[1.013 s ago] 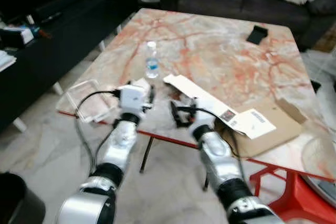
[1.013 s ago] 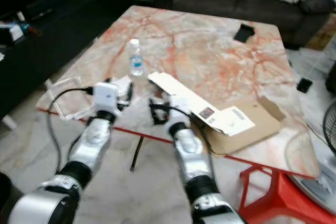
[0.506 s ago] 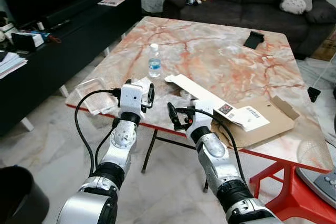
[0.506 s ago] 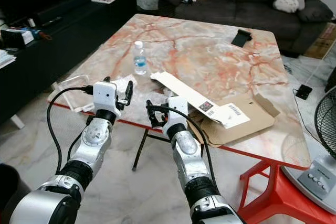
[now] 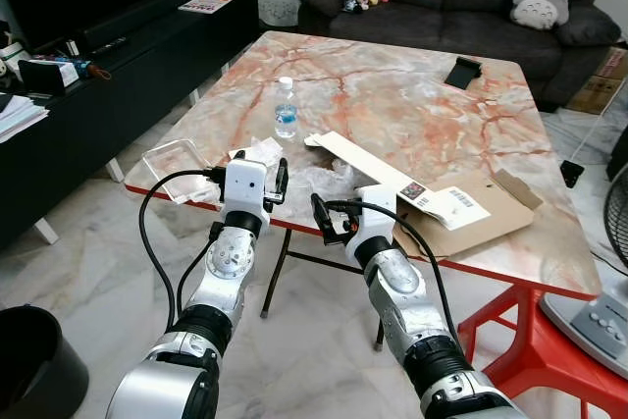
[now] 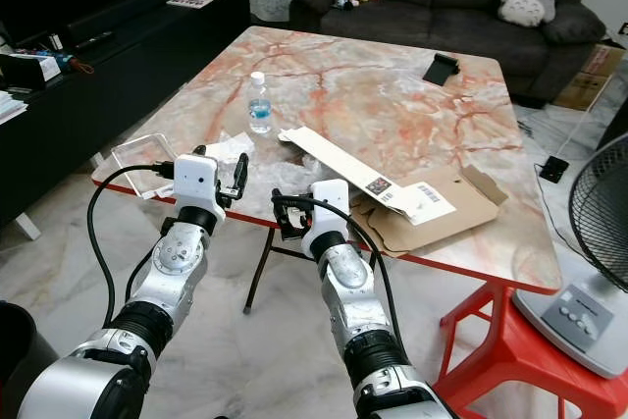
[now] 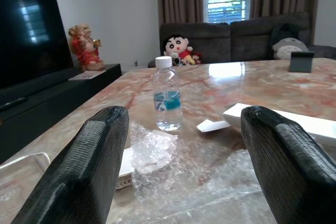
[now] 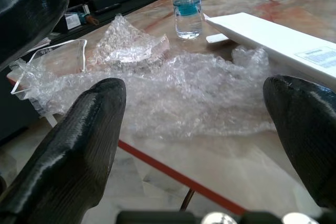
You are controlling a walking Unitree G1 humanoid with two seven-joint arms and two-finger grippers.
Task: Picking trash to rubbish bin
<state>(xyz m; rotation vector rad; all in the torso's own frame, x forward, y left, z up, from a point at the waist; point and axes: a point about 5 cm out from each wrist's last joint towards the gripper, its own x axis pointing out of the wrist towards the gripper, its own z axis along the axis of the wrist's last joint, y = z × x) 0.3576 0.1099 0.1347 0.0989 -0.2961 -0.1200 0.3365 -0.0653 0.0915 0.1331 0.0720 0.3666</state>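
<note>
Two claws apart, bubble wrap point(image 8: 199, 93), bottle point(image 5: 286, 109)

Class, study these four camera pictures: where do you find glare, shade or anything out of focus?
Left wrist view: window glare on the glossy red-veined marble table; the black fingers close up are soft. Right wrist view: the crumpled clear bubble wrap is sharp, the near fingers blurred. Eye views: even daylight, crisp; the round black rubbish bin sits in shade.
</note>
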